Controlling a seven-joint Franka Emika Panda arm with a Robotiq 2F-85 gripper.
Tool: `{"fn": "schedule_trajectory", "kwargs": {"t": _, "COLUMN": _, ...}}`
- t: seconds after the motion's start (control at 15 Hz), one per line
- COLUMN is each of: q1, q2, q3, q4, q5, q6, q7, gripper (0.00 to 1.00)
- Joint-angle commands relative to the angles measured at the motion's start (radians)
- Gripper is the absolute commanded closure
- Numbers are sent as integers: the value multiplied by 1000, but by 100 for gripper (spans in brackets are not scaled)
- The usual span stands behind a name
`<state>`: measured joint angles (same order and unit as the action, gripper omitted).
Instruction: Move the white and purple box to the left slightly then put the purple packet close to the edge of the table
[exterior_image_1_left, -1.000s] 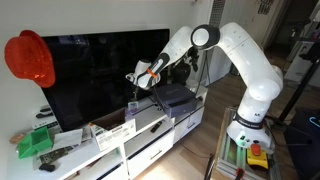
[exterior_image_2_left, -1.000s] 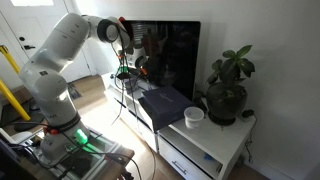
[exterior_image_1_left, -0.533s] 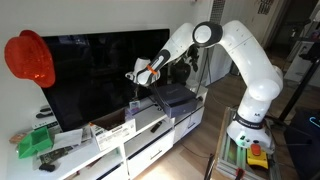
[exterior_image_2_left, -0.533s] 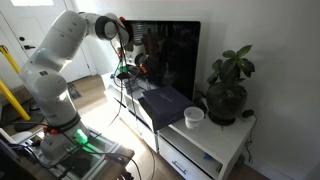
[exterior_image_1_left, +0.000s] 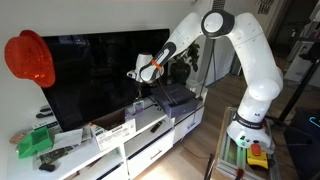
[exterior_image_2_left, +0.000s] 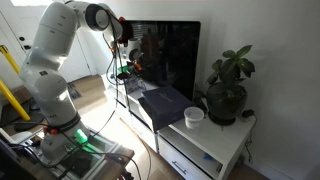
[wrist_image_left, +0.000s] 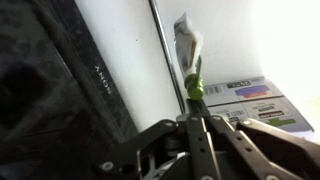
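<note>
My gripper (exterior_image_1_left: 139, 77) (exterior_image_2_left: 127, 68) hangs in the air in front of the TV, above the white table (exterior_image_1_left: 152, 142). It also shows in an exterior view. In the wrist view the gripper (wrist_image_left: 197, 112) is shut on a thin flat packet (wrist_image_left: 188, 48), seen edge-on, pale with a green edge; its purple colour does not show here. The white and purple box (wrist_image_left: 256, 101) lies below on the table, its label with purple markings facing up. It also shows in an exterior view (exterior_image_1_left: 116, 130), left of the gripper.
A big black TV (exterior_image_1_left: 95, 75) stands right behind the gripper. A dark grey device (exterior_image_1_left: 176, 97) lies on the table to the right, a green object (exterior_image_1_left: 35, 143) at the far left. A plant (exterior_image_2_left: 228, 85) and a white cup (exterior_image_2_left: 194, 116) stand at one end.
The arm's elbow has risen and the gripper has lifted slightly with the packet still in it. The box has not moved.
</note>
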<state>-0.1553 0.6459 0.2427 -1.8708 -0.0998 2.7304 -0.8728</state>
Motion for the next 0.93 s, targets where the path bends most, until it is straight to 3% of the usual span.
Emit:
{"fn": "schedule_trajectory", "kwargs": {"t": 0.0, "q1": -16, "q2": -69, "q3": 11, "q4": -101, "q5": 23, "q6": -36, "q7": -24, "gripper": 100}}
{"fn": "schedule_trajectory", "kwargs": {"t": 0.47, "q1": -45, "q2": -36, "q3": 39, "q4": -138, "q5": 58, "q6": -32, "q7": -52, "gripper": 100}}
{"fn": "schedule_trajectory", "kwargs": {"t": 0.87, "q1": -67, "q2": -30, "q3": 63, "q4": -172, "q5": 78, "q6": 43, "q7": -98, "gripper": 100}}
